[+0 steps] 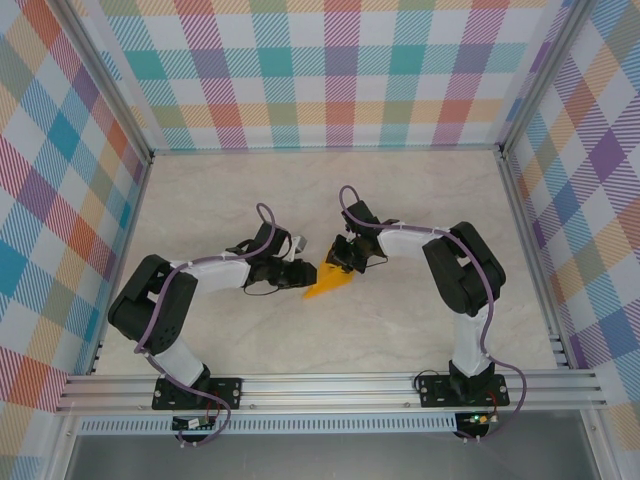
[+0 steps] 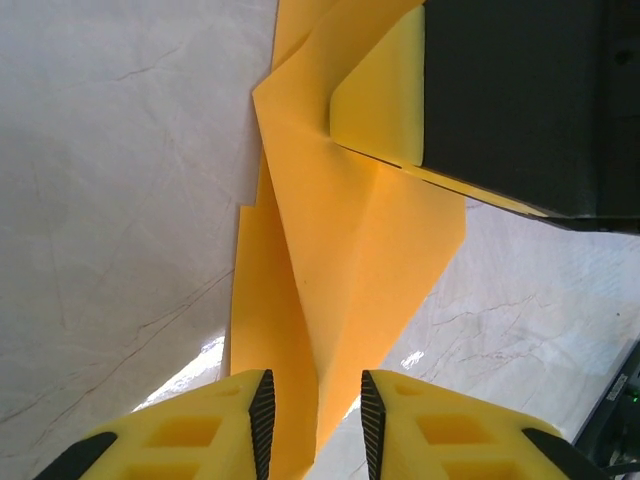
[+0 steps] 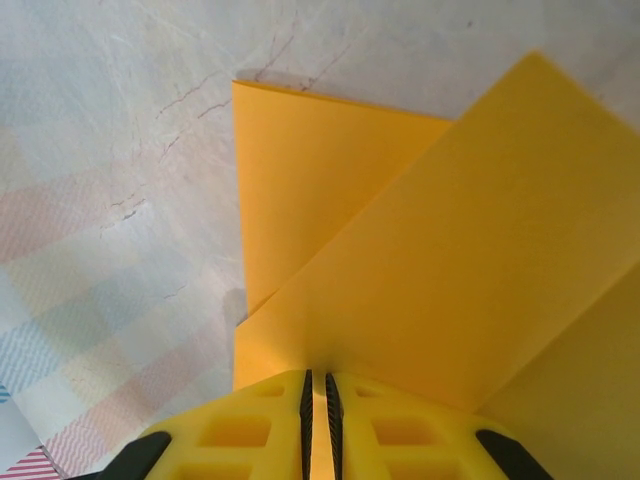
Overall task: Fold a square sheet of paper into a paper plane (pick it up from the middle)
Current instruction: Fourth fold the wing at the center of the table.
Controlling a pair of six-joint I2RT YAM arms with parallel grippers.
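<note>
Paper (image 1: 326, 284), orange-yellow and creased into a pointed shape, is seen near the middle of the pale marbled table (image 1: 250, 190), caught between the two arms. In the overhead view the left gripper (image 1: 303, 272) is placed at the paper's 9 o'clock side, and the right gripper (image 1: 345, 262) at its 1 o'clock corner. Plaid walls (image 1: 340, 70) are seen round the table on three sides.

From the left wrist, the paper (image 2: 350, 250) is shown as overlapping flaps with a raised diagonal crease, running from 12 o'clock down to 6 o'clock. Its lower end is passed between the fingers of the left gripper (image 2: 317, 395), whose jaws are held apart; the paper appears to lie against the pad at 7 o'clock, though contact cannot be made out for certain, and bare table is seen in the gap beside the other pad. At 1 o'clock in that view a yellow finger (image 2: 378, 95) of the right gripper is laid flat on the paper.

From the right wrist, the jaws of the right gripper (image 3: 316, 385) are seen pressed almost together, their tips on the face of the paper (image 3: 450, 260), which is fanned out towards 1 o'clock, with a lower flap lying flat at 11 o'clock.
</note>
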